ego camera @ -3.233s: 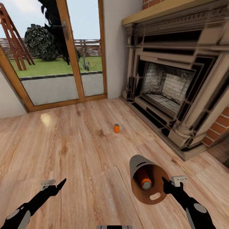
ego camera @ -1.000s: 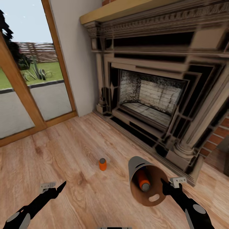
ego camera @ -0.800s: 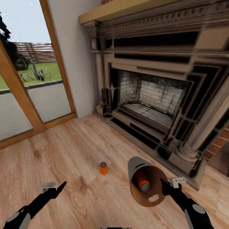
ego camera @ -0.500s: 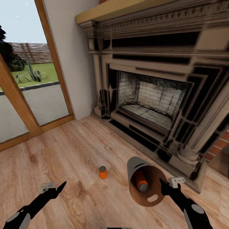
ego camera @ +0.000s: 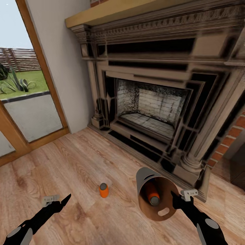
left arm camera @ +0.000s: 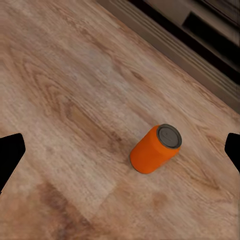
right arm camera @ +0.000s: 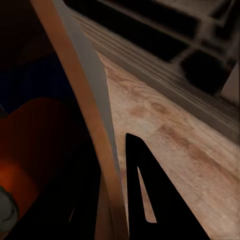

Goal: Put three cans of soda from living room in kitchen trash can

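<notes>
Head view: can (ego camera: 103,190) amid bare floor (ego camera: 68,163)

The soda can (ego camera: 103,190) standing on the floor is orange with a grey metal top. The trash can (ego camera: 146,177) is light grey outside and tan-brown inside, and the can inside it (ego camera: 152,193) is orange with a grey top too. The floor (ego camera: 68,160) is light wood with darker grain. The fireplace (ego camera: 153,102) is grey-beige and black under a tan mantel (ego camera: 112,13), with red brick (ego camera: 231,136) beside it. Both arms are black.
</notes>
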Available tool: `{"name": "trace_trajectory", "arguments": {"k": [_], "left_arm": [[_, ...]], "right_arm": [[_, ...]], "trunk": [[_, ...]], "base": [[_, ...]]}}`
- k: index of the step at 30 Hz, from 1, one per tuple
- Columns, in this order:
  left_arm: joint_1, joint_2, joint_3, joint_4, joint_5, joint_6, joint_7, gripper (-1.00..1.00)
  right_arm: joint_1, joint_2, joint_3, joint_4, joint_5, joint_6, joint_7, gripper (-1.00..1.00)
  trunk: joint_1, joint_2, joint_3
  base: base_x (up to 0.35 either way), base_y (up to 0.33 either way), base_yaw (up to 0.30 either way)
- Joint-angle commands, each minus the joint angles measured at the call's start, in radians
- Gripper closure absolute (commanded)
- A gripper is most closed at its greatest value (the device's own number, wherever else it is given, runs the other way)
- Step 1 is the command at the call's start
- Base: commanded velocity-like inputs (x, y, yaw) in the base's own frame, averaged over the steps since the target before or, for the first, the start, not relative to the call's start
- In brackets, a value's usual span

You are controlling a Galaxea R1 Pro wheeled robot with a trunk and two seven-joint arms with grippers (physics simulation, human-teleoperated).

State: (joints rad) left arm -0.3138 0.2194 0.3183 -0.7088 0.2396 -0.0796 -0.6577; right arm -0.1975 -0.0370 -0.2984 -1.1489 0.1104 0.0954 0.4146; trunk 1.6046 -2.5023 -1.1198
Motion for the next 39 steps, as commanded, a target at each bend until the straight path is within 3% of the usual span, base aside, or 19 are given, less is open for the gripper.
{"name": "trace_trajectory", "arguments": {"k": [1,4,10,12,30,36,39], "left_arm": [[0.000,0.000,0.000,0.000,0.000,0.001,0.000,-1.00],[0.000,0.001,-0.003,0.000,-0.001,0.003,-0.003,-1.00],[-0.001,0.000,-0.076,-0.001,0.003,0.000,-0.001,-1.00],[-0.001,0.000,-0.085,-0.001,0.004,0.000,-0.001,-1.00],[-0.001,0.000,-0.096,-0.003,0.004,-0.003,0.000,-1.00],[0.000,0.000,-0.099,-0.004,0.004,-0.003,0.000,-1.00],[-0.001,0.000,-0.100,-0.004,0.004,-0.003,0.000,-1.00]], "right_arm": [[0.000,0.000,0.000,-0.001,-0.011,0.001,0.006,1.00],[0.000,0.000,-0.001,0.000,-0.013,0.001,0.006,1.00],[0.000,-0.001,-0.007,0.005,-0.046,0.001,0.006,1.00],[0.000,-0.001,-0.008,0.014,-0.049,0.001,0.006,1.00],[0.000,-0.010,-0.018,0.032,-0.075,0.000,0.006,1.00],[0.000,-0.018,-0.099,0.033,-0.078,0.001,0.007,1.00],[0.000,-0.024,-0.117,0.033,-0.079,0.001,0.007,1.00]], "trunk": [[0.000,0.000,0.001],[0.000,0.000,0.005],[0.000,0.000,0.011],[0.000,0.000,0.014],[0.000,0.000,0.034],[0.000,0.000,0.041],[0.000,0.000,0.044]], "base": [[0.078,0.235,-0.205],[0.044,0.273,-0.204],[0.012,0.308,-0.204],[0.002,0.319,-0.203],[0.000,0.321,-0.200],[0.051,0.125,-0.196],[0.077,0.025,-0.196]]}}
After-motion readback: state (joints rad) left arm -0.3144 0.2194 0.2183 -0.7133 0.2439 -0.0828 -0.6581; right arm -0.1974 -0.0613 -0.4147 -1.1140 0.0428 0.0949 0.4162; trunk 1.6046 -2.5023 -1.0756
